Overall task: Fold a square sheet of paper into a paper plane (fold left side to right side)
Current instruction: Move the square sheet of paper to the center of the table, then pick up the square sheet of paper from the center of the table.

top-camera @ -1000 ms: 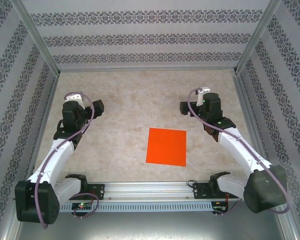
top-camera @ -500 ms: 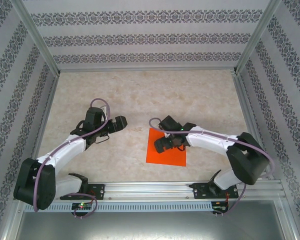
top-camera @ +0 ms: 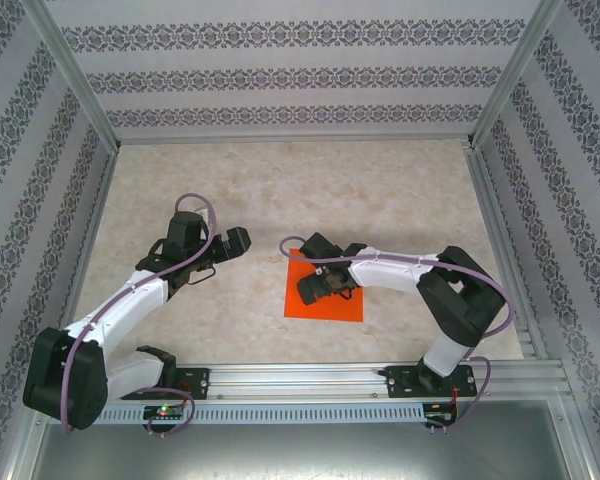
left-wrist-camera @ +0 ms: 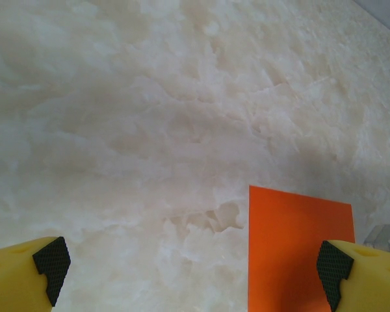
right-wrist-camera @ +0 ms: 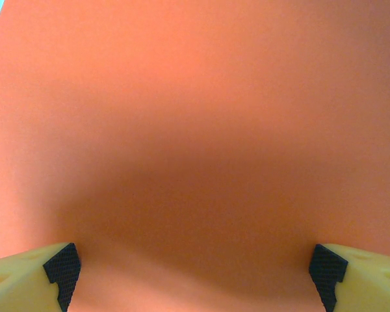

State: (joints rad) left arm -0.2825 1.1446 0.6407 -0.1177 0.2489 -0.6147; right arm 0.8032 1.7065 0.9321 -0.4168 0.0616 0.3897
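Note:
The square sheet of paper [top-camera: 323,309] is bright orange and lies flat on the table, a little right of centre near the front. My right gripper [top-camera: 326,286] is low over its middle, open, fingers spread wide. In the right wrist view the paper [right-wrist-camera: 195,130] spans the frame, with the gripper [right-wrist-camera: 195,273] close above it and nothing between the pads. My left gripper [top-camera: 236,243] hangs open to the left of the sheet, apart from it. The left wrist view has the sheet's corner [left-wrist-camera: 299,253] at the lower right, beside the open gripper [left-wrist-camera: 192,273].
The pale marble-patterned tabletop [top-camera: 280,190] is fenced by patterned walls on three sides and an aluminium rail [top-camera: 310,375] along the front. The right arm's links [top-camera: 400,270] stretch over the table from the right.
My right arm swung in from the far right and came down over the sheet, which has slid slightly left and away. The left arm reached in toward the sheet's left side.

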